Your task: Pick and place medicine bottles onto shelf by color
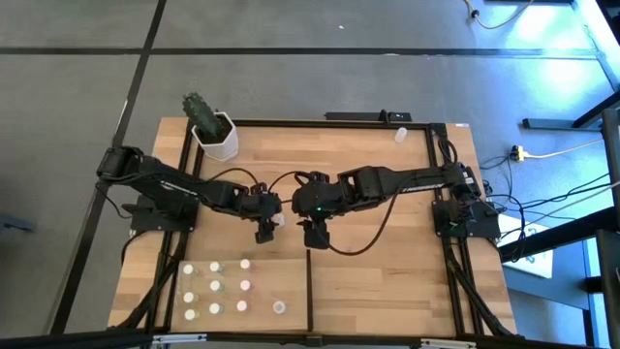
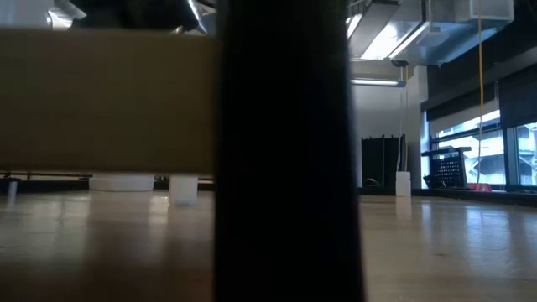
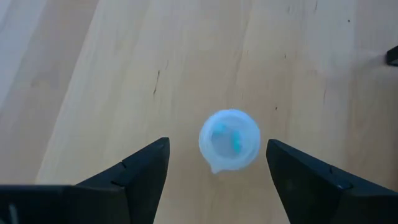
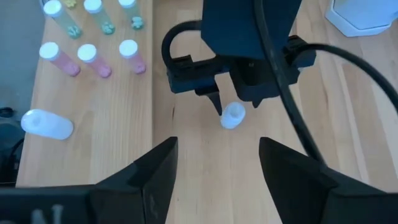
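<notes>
White cap: a small medicine bottle (image 3: 229, 139) stands upright on bare tabletop (image 3: 124, 74) at the middle of the table, seen from straight above, with blue-green specks showing through its top.
My left gripper (image 3: 217, 171): poised directly over that bottle, fingers (image 3: 146, 171) spread apart, one on each side, neither touching it. Nothing is held.
My right gripper (image 4: 214, 165): just beside the left one at mid-table, fingers apart and empty, its camera looking across at the left gripper (image 4: 233, 102) and the bottle (image 4: 233, 116) beneath it.
Sorted bottles: rows of capped bottles (image 1: 215, 289) already stand on the shelf (image 1: 291, 276) at the near left of the table, green-tinted ones (image 4: 102, 17) in one row, pink ones (image 4: 93, 59) in the next. One pale bottle (image 4: 46, 123) stands upright near them.
Stray bottle: one more (image 1: 400, 135) sits at the far edge of the table, well apart.
Bystander: a white pot holding a cactus (image 1: 213, 131) at the far left corner.
Risk, tipping: the bottle is small and light; if I descend off-centre, I judge one finger would strike first and knock it over or send it rolling.
Risk, collision: my two arms are crowded together, so a swing toward the shelf could clip the right one.
Risk, toppling the rows: setting down close to the standing bottles could bump a neighbour.
Risk, colour: the tint is faint from above, so I might choose the wrong row.
</notes>
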{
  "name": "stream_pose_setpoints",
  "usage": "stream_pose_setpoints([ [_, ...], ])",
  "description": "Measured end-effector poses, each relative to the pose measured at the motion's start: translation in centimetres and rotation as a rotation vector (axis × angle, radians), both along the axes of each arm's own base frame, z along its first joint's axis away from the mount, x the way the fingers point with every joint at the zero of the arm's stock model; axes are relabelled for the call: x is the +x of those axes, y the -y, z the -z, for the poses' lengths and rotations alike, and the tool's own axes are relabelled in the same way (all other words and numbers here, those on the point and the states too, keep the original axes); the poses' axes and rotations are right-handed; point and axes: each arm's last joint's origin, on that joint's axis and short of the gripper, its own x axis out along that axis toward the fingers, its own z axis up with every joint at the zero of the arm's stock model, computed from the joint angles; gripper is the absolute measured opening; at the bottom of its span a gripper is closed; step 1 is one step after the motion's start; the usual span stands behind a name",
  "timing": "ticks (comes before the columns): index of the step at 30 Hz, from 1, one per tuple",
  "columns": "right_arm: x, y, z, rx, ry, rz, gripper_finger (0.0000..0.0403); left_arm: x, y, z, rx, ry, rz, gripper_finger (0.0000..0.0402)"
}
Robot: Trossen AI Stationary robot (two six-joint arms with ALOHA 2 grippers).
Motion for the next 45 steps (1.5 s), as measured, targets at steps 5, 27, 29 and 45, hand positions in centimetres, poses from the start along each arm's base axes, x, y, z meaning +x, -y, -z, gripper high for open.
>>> stream_pose_setpoints([
  [5,-0.1,0.0,0.1,-0.003,-0.009,0.0,0.0226,0.7,0.1,0.9,0.002,-0.002,0.004,0.0263],
  [27,-0.1,0.4,0.1,-0.002,-0.021,0.012,0.0226,0.8,0.1,1.3,-0.001,-0.017,-0.008,0.0219],
  [29,-0.1,0.4,0.1,0.0,-0.021,0.014,0.0226,0.8,0.1,1.3,-0.001,-0.017,-0.008,0.0192],
  [45,-0.3,0.4,0.3,0.003,-0.054,0.027,0.0226,0.1,1.0,-0.5,-0.068,0.002,-0.006,0.011],
])
